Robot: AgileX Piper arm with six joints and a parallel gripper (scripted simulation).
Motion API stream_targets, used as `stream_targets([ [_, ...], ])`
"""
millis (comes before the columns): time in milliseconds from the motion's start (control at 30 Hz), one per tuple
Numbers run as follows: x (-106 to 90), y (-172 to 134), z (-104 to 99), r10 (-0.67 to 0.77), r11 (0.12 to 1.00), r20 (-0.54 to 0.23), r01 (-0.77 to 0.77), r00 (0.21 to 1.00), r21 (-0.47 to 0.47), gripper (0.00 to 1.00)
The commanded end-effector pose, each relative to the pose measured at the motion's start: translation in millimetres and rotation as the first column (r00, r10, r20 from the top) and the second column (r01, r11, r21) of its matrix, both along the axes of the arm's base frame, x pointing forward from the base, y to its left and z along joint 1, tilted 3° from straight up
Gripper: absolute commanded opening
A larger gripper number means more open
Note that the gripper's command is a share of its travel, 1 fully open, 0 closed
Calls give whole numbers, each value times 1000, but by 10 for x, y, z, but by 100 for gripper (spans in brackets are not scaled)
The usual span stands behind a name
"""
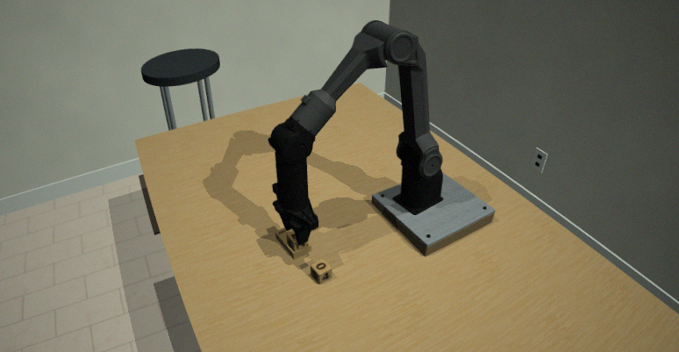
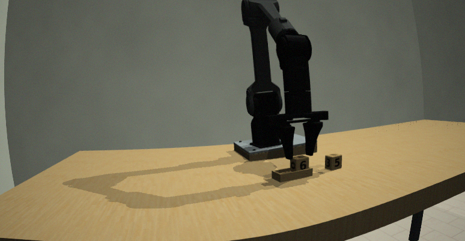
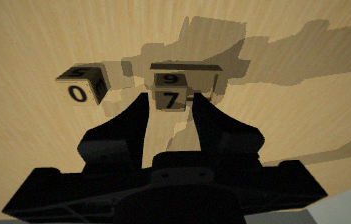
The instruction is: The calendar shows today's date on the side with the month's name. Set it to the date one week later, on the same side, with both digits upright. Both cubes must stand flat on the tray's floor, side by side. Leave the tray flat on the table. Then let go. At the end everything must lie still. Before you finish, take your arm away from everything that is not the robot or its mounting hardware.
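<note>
A small wooden tray (image 2: 292, 173) lies flat on the table. One digit cube (image 2: 300, 163) stands in its right end, with 6 facing the exterior camera. The wrist view shows this cube (image 3: 169, 92) with 7 on top and 9 on a side. The other cube (image 2: 333, 161) sits on the table just right of the tray, apart from it, showing 3 and 5. The top view shows it (image 1: 321, 270) with 0 on top and 4 on a side. My gripper (image 2: 299, 156) points straight down, open. Its fingertips straddle the top edge of the cube in the tray. No month name is visible.
The arm's base plate (image 1: 432, 216) stands behind the tray. A black stool (image 1: 181, 67) stands beyond the table's far corner. The table's edge (image 1: 166, 263) runs close to the tray on the top view's left.
</note>
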State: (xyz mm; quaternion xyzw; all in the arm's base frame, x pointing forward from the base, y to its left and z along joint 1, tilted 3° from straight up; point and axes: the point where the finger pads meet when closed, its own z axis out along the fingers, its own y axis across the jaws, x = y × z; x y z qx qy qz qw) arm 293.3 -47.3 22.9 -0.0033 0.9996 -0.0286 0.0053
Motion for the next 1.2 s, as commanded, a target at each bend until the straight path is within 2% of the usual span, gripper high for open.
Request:
stream_targets([
  [0, -7, -4, -8, -1, 1000, -2, 1, 1000, 0, 64],
  [433, -3, -15, -210, -1, 1000, -2, 1, 1000, 0, 64],
  [1167, 0, -16, -219, -1, 1000, 0, 1, 1000, -1, 64],
])
